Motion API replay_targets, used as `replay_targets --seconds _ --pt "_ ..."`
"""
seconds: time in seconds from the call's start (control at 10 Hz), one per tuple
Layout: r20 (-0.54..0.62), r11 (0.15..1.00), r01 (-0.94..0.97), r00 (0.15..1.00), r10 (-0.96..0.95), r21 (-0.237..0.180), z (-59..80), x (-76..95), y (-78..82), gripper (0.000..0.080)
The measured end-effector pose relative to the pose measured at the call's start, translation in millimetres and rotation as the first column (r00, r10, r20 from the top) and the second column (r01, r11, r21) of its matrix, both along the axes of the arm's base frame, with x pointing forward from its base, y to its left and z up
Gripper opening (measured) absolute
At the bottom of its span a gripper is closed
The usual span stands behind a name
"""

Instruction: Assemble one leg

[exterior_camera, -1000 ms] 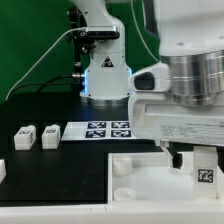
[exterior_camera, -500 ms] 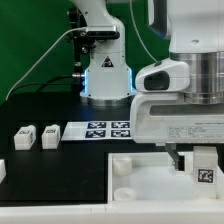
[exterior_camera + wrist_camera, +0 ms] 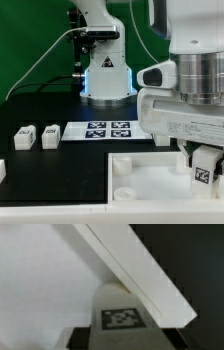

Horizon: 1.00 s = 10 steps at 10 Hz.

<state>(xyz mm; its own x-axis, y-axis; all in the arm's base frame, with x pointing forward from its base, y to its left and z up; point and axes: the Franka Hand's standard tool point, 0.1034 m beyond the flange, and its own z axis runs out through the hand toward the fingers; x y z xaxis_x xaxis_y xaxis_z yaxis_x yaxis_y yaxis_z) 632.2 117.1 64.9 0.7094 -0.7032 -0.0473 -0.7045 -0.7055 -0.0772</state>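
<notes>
My gripper [image 3: 203, 158] is shut on a leg [image 3: 205, 172], a small white block with a black-and-white tag, at the exterior view's right. It holds the leg in the near right part of the large white tray-like piece [image 3: 140, 180] with a raised rim. In the wrist view the held leg [image 3: 122, 314] stands between my dark fingers, against the tray's rim [image 3: 135, 266] and its flat white floor. Two more legs [image 3: 25, 137] [image 3: 48, 135] lie on the black table at the exterior view's left.
The marker board [image 3: 100, 130] with its tags lies on the table behind the tray. The arm's white base [image 3: 105, 70] stands at the back. Another white part [image 3: 2, 170] shows at the exterior view's left edge.
My gripper has closed on the leg and turned it slightly in the tray. The other parts have not moved.
</notes>
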Motion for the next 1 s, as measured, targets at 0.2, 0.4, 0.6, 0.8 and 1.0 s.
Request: replay_targets --seconds 0.2,0.4,0.6,0.8,1.0 --pt "-0.028 0.957 0.289 0.957 -0.289 0.013 -0.5 1.7 1.5 0.0292" --pt "-0.066 0.793 0.606 0.796 -0.602 0.066 -1.7 2.1 0.6 0.0294" --pt "-0.109 0.570 0.819 0.574 -0.811 0.069 -2.8 2.6 6.3 0.0294" --pt "-0.129 0.422 0.905 0.426 -0.896 0.055 -2.9 3.1 8.0 0.0294" --pt "-0.129 0.417 0.907 0.421 -0.898 0.054 -3.0 3.2 7.5 0.0307"
